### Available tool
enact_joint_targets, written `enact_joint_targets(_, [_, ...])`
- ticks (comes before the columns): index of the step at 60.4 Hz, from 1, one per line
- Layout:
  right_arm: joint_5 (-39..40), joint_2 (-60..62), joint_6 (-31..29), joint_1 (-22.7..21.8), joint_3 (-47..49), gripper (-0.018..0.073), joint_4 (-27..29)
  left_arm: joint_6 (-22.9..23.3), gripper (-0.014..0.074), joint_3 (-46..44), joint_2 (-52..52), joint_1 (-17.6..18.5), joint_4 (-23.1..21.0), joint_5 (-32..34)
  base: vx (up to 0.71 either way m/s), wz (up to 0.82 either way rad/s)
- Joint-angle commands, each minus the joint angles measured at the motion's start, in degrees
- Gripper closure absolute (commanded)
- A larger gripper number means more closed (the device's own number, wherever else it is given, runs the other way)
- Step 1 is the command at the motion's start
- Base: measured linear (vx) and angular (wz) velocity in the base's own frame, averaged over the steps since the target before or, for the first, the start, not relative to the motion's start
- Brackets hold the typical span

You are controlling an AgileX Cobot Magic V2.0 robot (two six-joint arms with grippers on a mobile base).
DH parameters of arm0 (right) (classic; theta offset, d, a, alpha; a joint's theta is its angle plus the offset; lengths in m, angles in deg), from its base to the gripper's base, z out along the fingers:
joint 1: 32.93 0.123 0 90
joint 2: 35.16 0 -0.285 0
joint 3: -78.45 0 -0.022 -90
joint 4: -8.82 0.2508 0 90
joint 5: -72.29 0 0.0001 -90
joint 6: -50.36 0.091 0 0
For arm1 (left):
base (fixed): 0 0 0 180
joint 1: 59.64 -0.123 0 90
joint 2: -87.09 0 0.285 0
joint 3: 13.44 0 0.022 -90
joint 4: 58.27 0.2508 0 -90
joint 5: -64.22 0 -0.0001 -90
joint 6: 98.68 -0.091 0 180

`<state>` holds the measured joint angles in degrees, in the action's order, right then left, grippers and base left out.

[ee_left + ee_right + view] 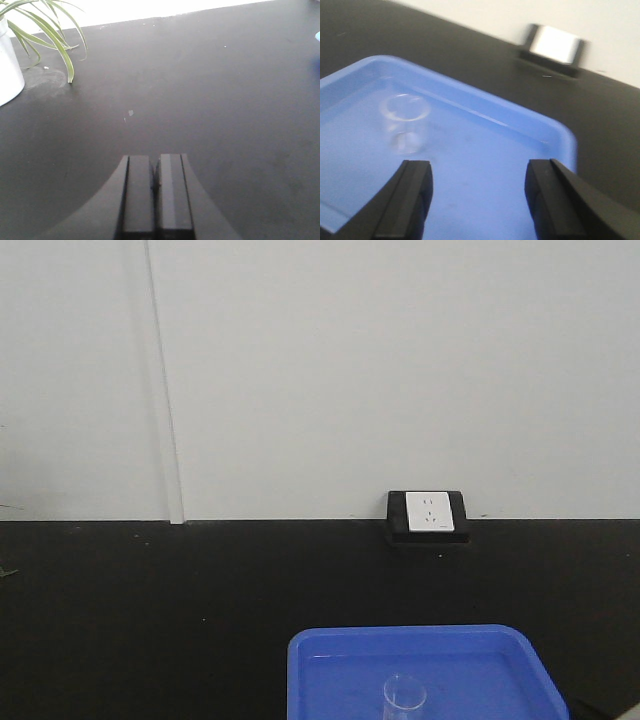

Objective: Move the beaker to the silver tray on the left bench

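Starting at the left, we find a white pot (7, 65) standing on the black bench (225, 100), with long green leaves (52, 35) drooping over the worktop beside it. Near us in the left wrist view, the left end effector (155, 161) hangs over bare bench with its two dark fingers (139, 195) pressed together, nothing between them.

Moving right, the front view shows a bright blue tray (330, 665) on the near part of the bench, cut off by the lower edge of the picture. The beaker (404, 698) stands upright inside this tray, a little left of its middle, clear and with no contents that we can make out.

From the right wrist view, the same beaker (405, 122) rests on the tray floor (485, 145), well inside the raised rim. The right end effector (479, 170) hovers over the tray with its black fingers (412, 200) spread wide and holding nothing. The beaker sits just beyond the left finger, left of the gap, apart from both fingers.

Farther right and at the far edge of the bench, a white wall socket (430, 512) in a black frame stands against the pale wall (400, 370); it appears blurred in the right wrist view.
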<state>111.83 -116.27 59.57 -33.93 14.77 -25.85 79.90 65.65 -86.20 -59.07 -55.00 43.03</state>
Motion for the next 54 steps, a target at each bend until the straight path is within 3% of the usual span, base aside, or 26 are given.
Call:
enact_joint_targets(1, [6.2,-4.4,1.0,2.0,4.4,0.0074,-3.1,0.1,0.0595,1.1,-0.4,0.3,-0.2,4.3,0.00,0.00])
enact_joint_targets(12, [5.5,-15.1,1.0,8.3,12.0,0.0008,-1.1,0.1,0.0595,1.1,-0.4,0.3,-0.2,4.3,0.00,0.00])
enact_joint_targets(20, [5.8,-22.3,1.0,10.7,16.3,-0.0038,4.3,0.1,0.0595,1.1,-0.4,0.3,-0.2,4.3,0.00,0.00])
enact_joint_targets(29, [6.3,-29.5,0.9,12.9,21.2,-0.0044,4.9,0.1,0.0595,1.1,-0.4,0.3,-0.2,4.3,0.00,0.00])
enact_joint_targets(54, [6.8,-42.0,1.9,12.9,33.9,-0.0034,4.8,0.1,0.0595,1.1,-0.4,0.3,-0.2,4.3,0.00,0.00])
